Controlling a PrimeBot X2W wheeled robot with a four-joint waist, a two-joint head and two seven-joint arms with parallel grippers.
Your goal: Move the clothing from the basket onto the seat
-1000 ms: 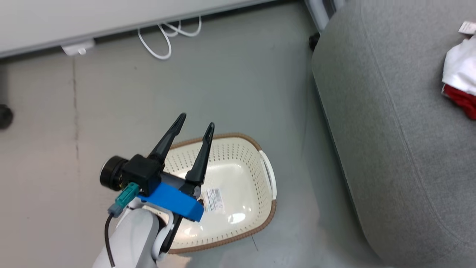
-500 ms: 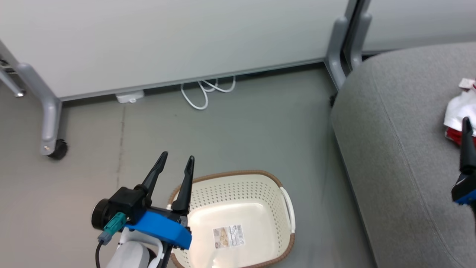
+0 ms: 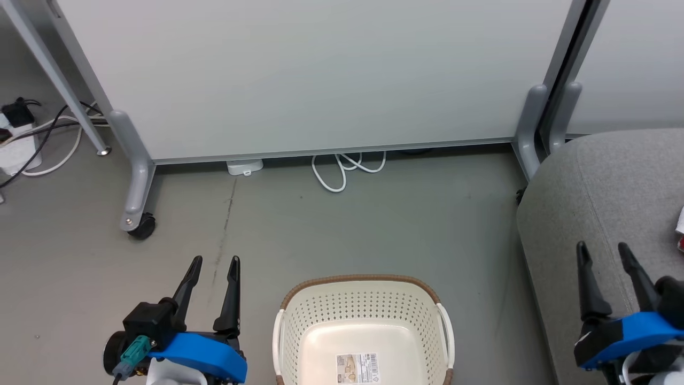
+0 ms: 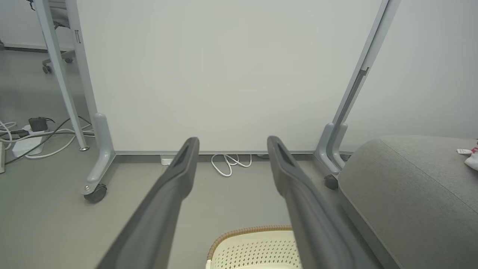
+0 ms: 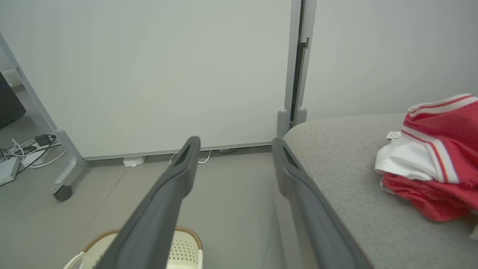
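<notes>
1. The left gripper [image 3: 216, 260] hovers over the floor [image 3: 374, 224] at the near left, its 2 fingers spread apart with nothing between them.
2. The right gripper [image 3: 602, 247] hangs at the near right, above the left edge of the seat [image 3: 598, 182], its fingers likewise parted and free.
3. The basket [image 3: 363, 313] stands on the floor between the 2 grippers, just left of the seat, and its label sticker [image 3: 358, 368] shows on the bottom.
4. The clothing [image 5: 429, 160], red with white panels and striped trim, lies bunched on the seat, right of the right gripper.
5. A white cable [image 3: 342, 171] lies looped below the far partition panel [image 3: 320, 75].
</notes>
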